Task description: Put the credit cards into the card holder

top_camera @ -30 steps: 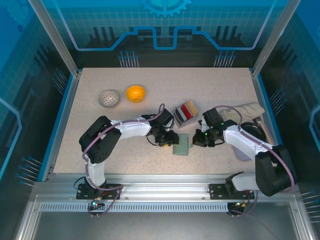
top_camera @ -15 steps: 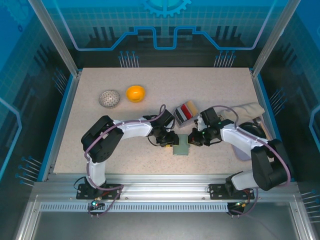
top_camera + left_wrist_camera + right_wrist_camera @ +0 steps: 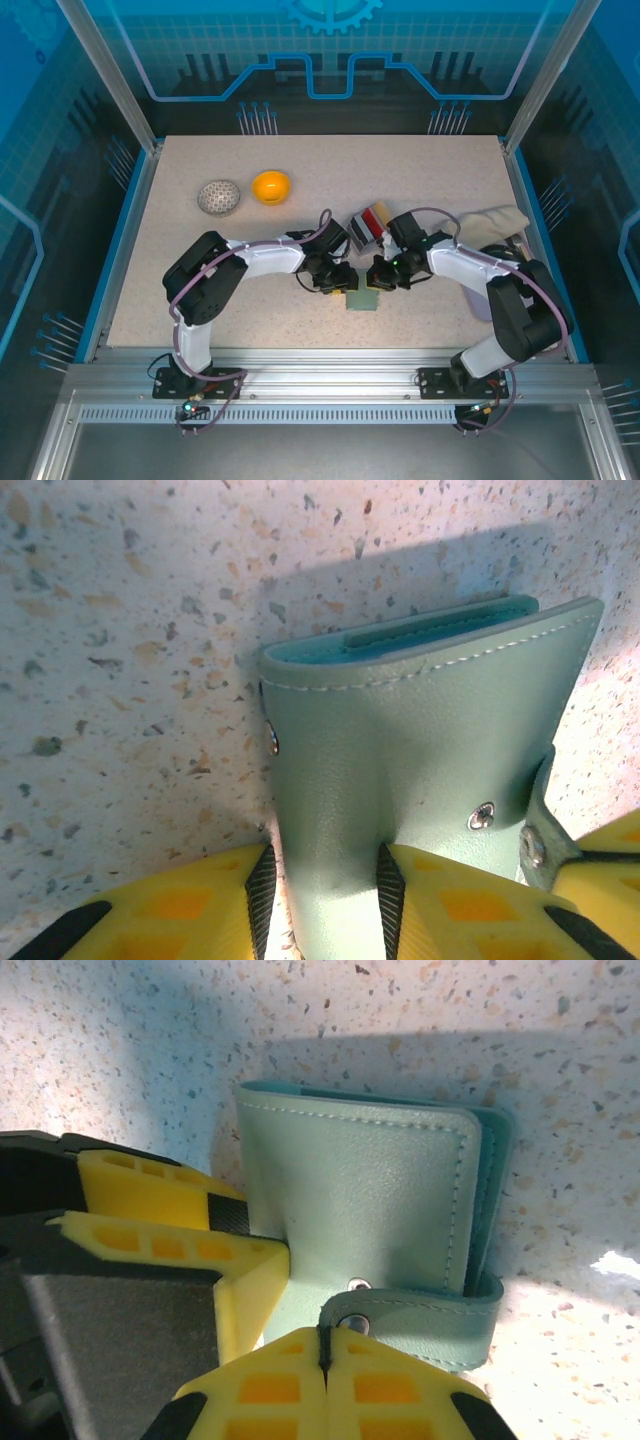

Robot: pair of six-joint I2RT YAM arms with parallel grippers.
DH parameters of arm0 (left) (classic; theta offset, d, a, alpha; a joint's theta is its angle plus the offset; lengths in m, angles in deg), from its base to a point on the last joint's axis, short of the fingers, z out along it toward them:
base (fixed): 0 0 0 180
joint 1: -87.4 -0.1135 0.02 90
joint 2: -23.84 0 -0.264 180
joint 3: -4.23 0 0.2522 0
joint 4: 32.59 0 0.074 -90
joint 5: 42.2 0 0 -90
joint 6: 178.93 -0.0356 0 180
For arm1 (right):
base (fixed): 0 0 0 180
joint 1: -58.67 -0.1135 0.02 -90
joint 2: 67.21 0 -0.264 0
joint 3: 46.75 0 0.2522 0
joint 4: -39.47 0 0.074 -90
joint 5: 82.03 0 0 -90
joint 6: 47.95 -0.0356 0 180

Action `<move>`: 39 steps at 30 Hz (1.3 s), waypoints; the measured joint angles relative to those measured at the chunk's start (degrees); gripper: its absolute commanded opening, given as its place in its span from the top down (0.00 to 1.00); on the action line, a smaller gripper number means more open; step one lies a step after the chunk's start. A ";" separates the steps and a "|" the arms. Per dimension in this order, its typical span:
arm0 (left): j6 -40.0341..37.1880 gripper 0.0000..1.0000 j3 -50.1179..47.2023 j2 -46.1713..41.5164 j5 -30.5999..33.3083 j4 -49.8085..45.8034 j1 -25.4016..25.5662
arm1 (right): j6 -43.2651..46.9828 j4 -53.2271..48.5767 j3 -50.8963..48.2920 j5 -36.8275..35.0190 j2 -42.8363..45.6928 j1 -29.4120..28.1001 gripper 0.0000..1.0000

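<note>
The grey-green card holder [image 3: 362,298] lies folded on the table between both arms. In the left wrist view its cover [image 3: 420,750] runs between the yellow fingers, and my left gripper [image 3: 325,905] is part open around its edge. My right gripper [image 3: 323,1350] is shut on the holder's snap tab [image 3: 430,1312], which is lifted off the stud beside it. The left arm's yellow fingers [image 3: 170,1225] show at the left of the right wrist view. The credit cards [image 3: 368,222], in red, black and white, sit fanned just behind the two grippers [image 3: 340,280] [image 3: 380,276].
An orange bowl [image 3: 271,186] and a grey patterned ball [image 3: 219,197] stand at the back left. A beige cloth [image 3: 497,221] lies at the right edge, partly under the right arm. The speckled table [image 3: 227,320] has open space in front left.
My right gripper has moved left onto the card holder and now grips its snap tab. The left gripper has stayed on the holder.
</note>
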 measured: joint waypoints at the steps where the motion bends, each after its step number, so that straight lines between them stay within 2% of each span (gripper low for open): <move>1: 0.00 0.64 0.00 0.00 0.00 0.00 0.00 | 0.00 0.00 0.20 0.00 -0.50 -0.02 1.00; 25: 0.00 0.65 0.00 0.00 0.00 0.26 0.07 | -1.42 1.14 2.03 0.44 -6.10 -0.66 1.00; 39: 0.00 0.66 0.00 0.00 0.02 0.33 0.11 | -7.02 12.81 -6.60 6.88 -3.89 2.99 1.00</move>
